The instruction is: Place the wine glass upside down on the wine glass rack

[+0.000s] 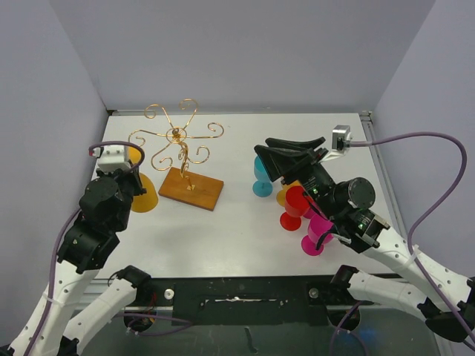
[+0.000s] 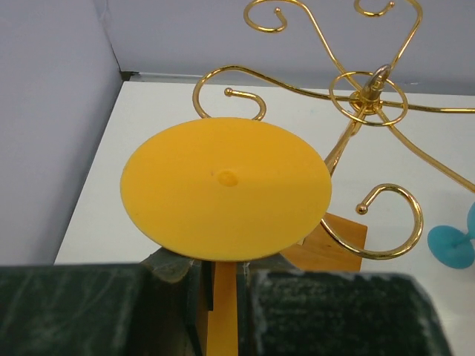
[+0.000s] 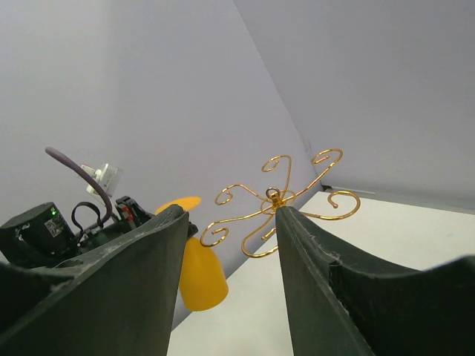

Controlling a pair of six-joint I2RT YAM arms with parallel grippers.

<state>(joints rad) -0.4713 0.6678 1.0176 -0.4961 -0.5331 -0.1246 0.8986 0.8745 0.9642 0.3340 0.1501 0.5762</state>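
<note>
Left claw: my left claw (image 2: 223,285) is narrowed down tight on the stem (image 2: 223,308) of the yellow wine glass (image 2: 226,185).
Glass attitude: upside down, with the flat foot (image 3: 178,204) on top and the bowl (image 1: 145,196) hanging below, clear of the table (image 1: 245,230).
Glass place: at the left side of the scene, just left of the wine glass rack (image 1: 177,135) and beside its wooden base (image 1: 191,188).
Glass and rack: not yet hung. From my left wrist the foot sits just in front of one curled arm (image 2: 230,93); I cannot tell whether they touch.
Rack: upright on the left part of the table, every curl bare.
Right claw: my right claw (image 1: 293,154) stands wide with nothing in it, raised on the right and facing left toward the rack.
Under the right arm: a teal glass (image 1: 261,182), a red glass (image 1: 295,208) and a magenta glass (image 1: 318,233) stand close together.
</note>
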